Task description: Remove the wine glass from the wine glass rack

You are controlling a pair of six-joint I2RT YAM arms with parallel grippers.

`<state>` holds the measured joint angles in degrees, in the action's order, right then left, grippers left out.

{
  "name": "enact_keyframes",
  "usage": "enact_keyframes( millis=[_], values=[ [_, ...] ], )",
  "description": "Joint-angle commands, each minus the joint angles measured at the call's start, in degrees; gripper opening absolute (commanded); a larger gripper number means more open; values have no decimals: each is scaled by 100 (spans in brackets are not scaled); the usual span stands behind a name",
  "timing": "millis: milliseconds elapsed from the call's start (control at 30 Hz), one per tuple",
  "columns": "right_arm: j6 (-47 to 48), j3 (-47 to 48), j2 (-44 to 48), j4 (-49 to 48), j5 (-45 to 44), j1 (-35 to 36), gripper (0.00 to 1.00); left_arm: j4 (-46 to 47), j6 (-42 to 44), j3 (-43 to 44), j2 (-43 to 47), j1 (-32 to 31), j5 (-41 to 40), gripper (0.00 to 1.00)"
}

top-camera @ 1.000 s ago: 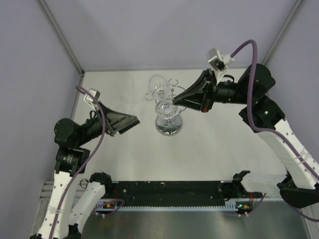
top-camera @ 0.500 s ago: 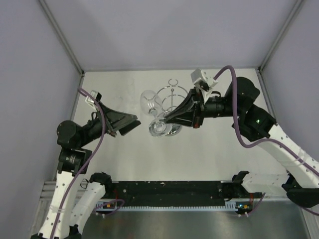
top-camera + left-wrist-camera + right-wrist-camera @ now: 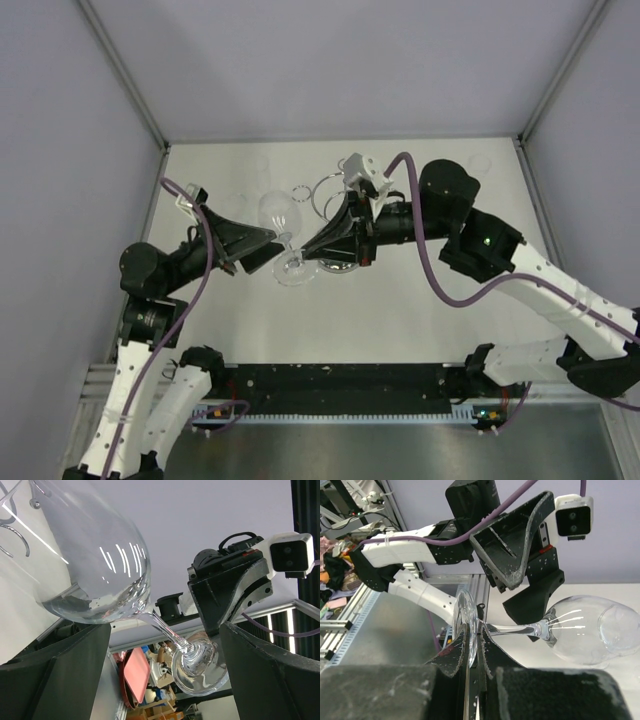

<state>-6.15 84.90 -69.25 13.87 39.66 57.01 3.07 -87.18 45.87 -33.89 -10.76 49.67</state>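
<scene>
The clear wine glass (image 3: 277,214) lies tilted in the air left of the wine glass rack (image 3: 316,200), clear of its loops. My right gripper (image 3: 304,257) is shut on the rim of the glass's foot (image 3: 465,625), and the bowl (image 3: 590,635) points away from it. My left gripper (image 3: 271,250) is open, and the stem (image 3: 167,634) is just in front of its fingertips. The rack's chrome wire loops show at the top left of the left wrist view (image 3: 26,547). Its base is mostly hidden under my right gripper.
The white table (image 3: 420,320) has grey walls on three sides, with a metal frame post at each back corner. A black rail (image 3: 340,385) runs along the near edge between the arm bases.
My right gripper has carried the glass left and toward me, off the rack, and tilted it. The stem now lies just in front of my left gripper's open fingers. The left arm has barely moved.
</scene>
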Motion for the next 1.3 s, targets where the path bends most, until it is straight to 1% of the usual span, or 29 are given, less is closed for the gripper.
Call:
enact_keyframes(
  millis=[0, 400, 467, 767, 1000, 1133, 1267],
  values=[
    [316, 536, -70, -455, -169, 213, 0, 378, -98, 10, 40, 13, 16, 96],
    [580, 642, -369, -403, -441, 451, 0, 422, -151, 45, -4, 13, -10, 92],
    [754, 650, -413, -394, -477, 495, 0, 422, -159, 45, -30, 13, 16, 90],
    [879, 729, -598, -394, -591, 556, 0, 528, -177, 54, -65, 13, 43, 79],
    [932, 686, -607, -341, -600, 565, 0, 607, -203, -25, -65, 13, 78, 60],
    [993, 563, -589, -315, -696, 583, 0, 686, -221, -69, -65, 13, 104, 45],
    [1098, 466, -572, -244, -793, 609, 0, 739, -238, -95, -100, 13, 139, 25]
  ],
)
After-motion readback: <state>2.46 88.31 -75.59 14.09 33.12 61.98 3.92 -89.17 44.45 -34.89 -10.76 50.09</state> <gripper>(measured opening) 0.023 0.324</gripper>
